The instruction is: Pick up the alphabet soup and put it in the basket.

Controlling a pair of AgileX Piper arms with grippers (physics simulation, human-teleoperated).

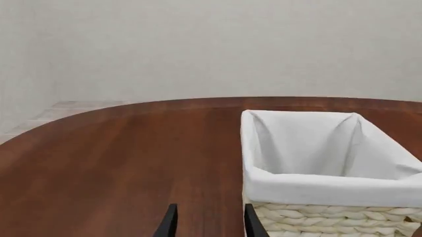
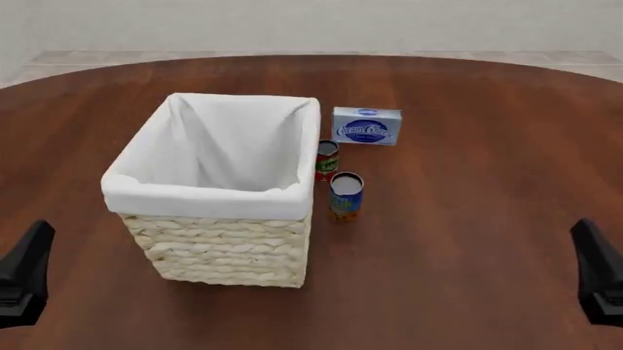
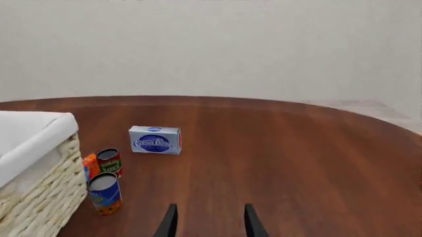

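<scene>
The alphabet soup (image 2: 346,195), a can with a blue and orange label and a pale top, stands upright on the table just right of the basket (image 2: 224,248). It also shows in the right wrist view (image 3: 104,193), ahead of my right gripper (image 3: 209,224), which is open and empty. The basket is cream wicker with a white lining and looks empty. My left gripper (image 1: 209,224) is open and empty, close to the basket's near wall (image 1: 329,217). In the front view both arms sit at the near corners, left (image 2: 28,266) and right (image 2: 596,266), far from the can.
A red can with a green label (image 2: 327,160) stands just behind the soup, against the basket. A blue-and-white cream cheese box (image 2: 366,126) lies farther back. A small orange item (image 3: 90,165) shows beside the red can. The table (image 2: 486,219) is round brown wood.
</scene>
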